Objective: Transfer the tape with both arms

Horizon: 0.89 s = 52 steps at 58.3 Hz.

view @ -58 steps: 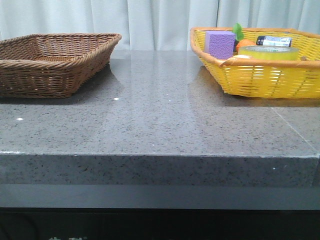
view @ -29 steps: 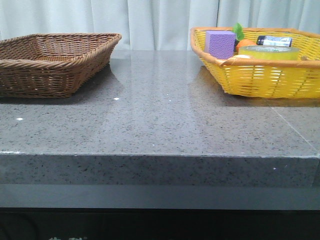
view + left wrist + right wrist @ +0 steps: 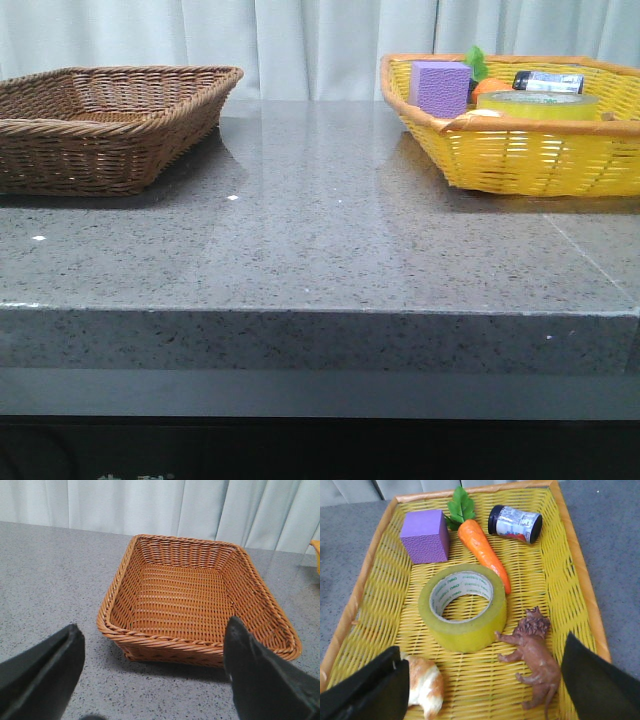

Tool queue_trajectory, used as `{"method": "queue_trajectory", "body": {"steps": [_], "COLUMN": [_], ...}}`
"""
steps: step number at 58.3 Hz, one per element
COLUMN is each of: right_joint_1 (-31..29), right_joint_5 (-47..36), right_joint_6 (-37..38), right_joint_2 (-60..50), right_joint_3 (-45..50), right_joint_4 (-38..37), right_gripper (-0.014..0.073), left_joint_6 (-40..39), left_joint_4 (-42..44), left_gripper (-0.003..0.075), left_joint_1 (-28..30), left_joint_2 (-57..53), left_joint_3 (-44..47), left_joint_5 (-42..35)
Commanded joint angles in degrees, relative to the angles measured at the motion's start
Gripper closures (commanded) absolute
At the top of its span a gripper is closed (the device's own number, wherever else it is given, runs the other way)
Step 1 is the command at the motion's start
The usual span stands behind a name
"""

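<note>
The tape (image 3: pixel 464 607), a wide yellow roll with a white core printed in green, lies flat in the yellow basket (image 3: pixel 572 555); its top edge shows over the basket rim in the front view (image 3: pixel 537 104). My right gripper (image 3: pixel 482 680) hangs open above the basket's near end, short of the roll, nothing between its fingers. My left gripper (image 3: pixel 152 672) is open over the grey tabletop just in front of the empty brown wicker basket (image 3: pixel 200 647). Neither arm shows in the front view.
Around the tape lie a purple block (image 3: pixel 425 536), a toy carrot (image 3: pixel 481 550), a dark jar (image 3: pixel 515 523), a brown toy lion (image 3: pixel 535 652) and an orange-white toy (image 3: pixel 424 685). The brown basket (image 3: pixel 105 125) stands far left, the yellow one (image 3: pixel 530 155) far right.
</note>
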Motion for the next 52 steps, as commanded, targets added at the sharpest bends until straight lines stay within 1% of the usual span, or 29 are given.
{"method": "queue_trajectory", "body": {"steps": [1,10,22,31,41,52], "right_joint_1": [-0.78,-0.78,-0.78,-0.78,-0.78,-0.78], "right_joint_5": [2.19,9.2,22.47,26.46,29.29,29.54], "right_joint_6": [-0.22,-0.22,1.51,3.13,3.13,3.13], "right_joint_2": [5.43,16.3,29.76,38.07,43.81,46.8], "right_joint_3": [-9.17,-20.78,-38.0,-47.43,-52.79,-53.22], "right_joint_4": [0.87,0.87,0.41,-1.87,-1.91,-1.91], "right_gripper": [-0.0039,-0.0039,-0.0039,-0.0039,-0.0039,-0.0039], "left_joint_6": [-0.6,-0.6,-0.6,-0.6,-0.6,-0.6], "left_joint_4": [-0.07,-0.07,-0.07,-0.07,-0.07,-0.07], "left_gripper": [0.0154,0.0154,0.0154,0.0154,0.0154,0.0154], "left_joint_1": [0.11,0.11,0.11,0.11,0.11,0.11], "left_joint_2": [0.6,0.6,0.6,0.6,0.6,0.6], "left_joint_3": [-1.98,-1.98,-1.98,-1.98,-1.98,-1.98], "left_joint_5": [-4.26,-4.26,-4.26,-4.26,-4.26,-4.26]}}
